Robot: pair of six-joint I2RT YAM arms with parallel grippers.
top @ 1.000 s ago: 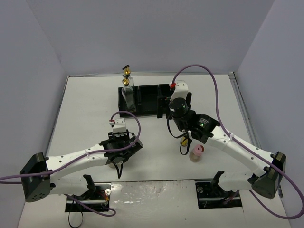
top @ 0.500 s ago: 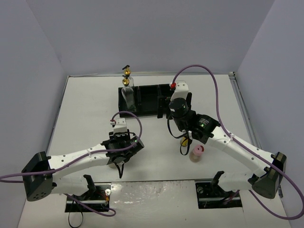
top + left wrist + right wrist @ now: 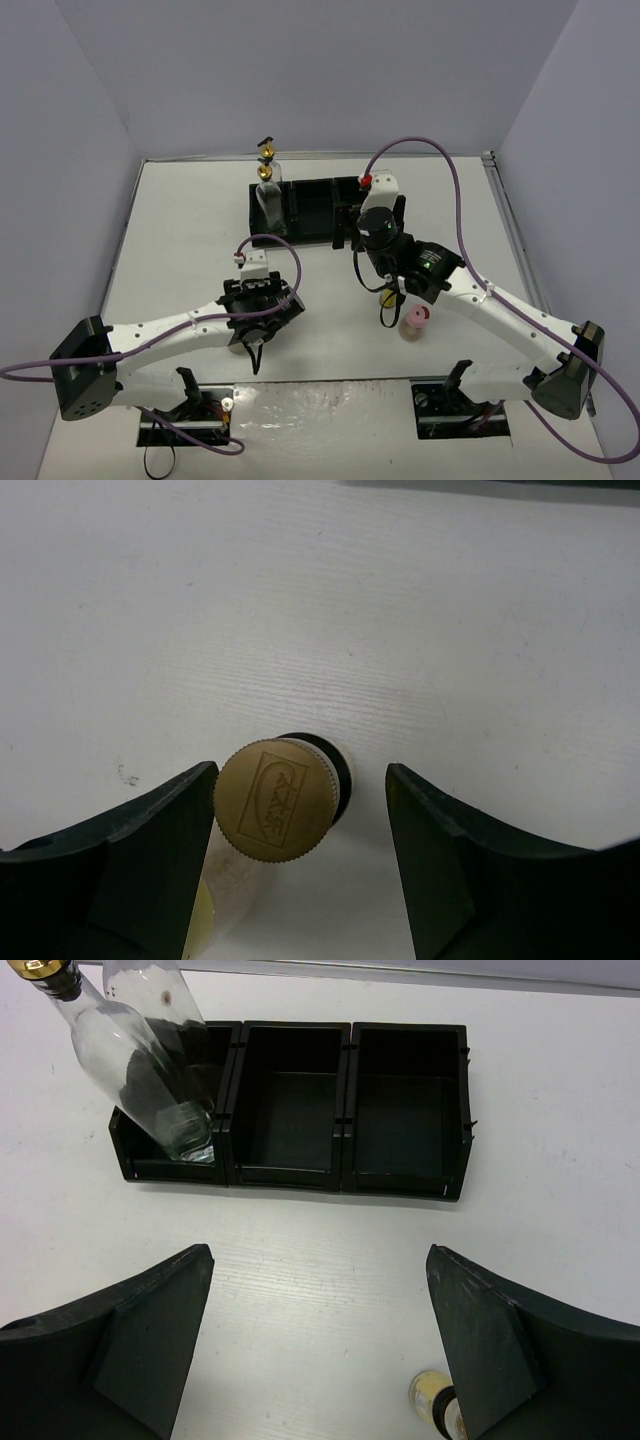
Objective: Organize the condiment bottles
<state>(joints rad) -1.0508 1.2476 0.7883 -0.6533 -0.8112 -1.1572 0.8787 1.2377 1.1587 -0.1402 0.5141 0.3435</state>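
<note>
Well, the left gripper (image 3: 300, 772) hangs low over the counter (image 3: 180, 230), not far from the near edge and a little left of the middle. Its jaws are open on both sides of a small bottle (image 3: 275, 808) with a gold cap. The bottle is not centred in the gap: the cap sits just beside one finger, maybe touching it, and the other finger is well apart. Nothing is held yet, so I judge the grasp is about to be made.

The right gripper (image 3: 318, 1260) is open too and carries nothing. It hovers in front of the tray (image 3: 400, 1182), which stands at the middle of the far edge. Two glass bottles (image 3: 150, 1070) lean together in the tray's left compartment. A second small bottle (image 3: 435, 1400) stands well below this gripper, and a pink jar (image 3: 417, 320) is closer to the near edge, right of the middle.

What can go wrong, in my opinion: if the left jaws close now, the near finger will push the bottle sideways before both pads meet it, and such a narrow bottle may tip over. A grip only on the round cap could also slip. The right arm, if it moves down, could knock over the bottle below it.
</note>
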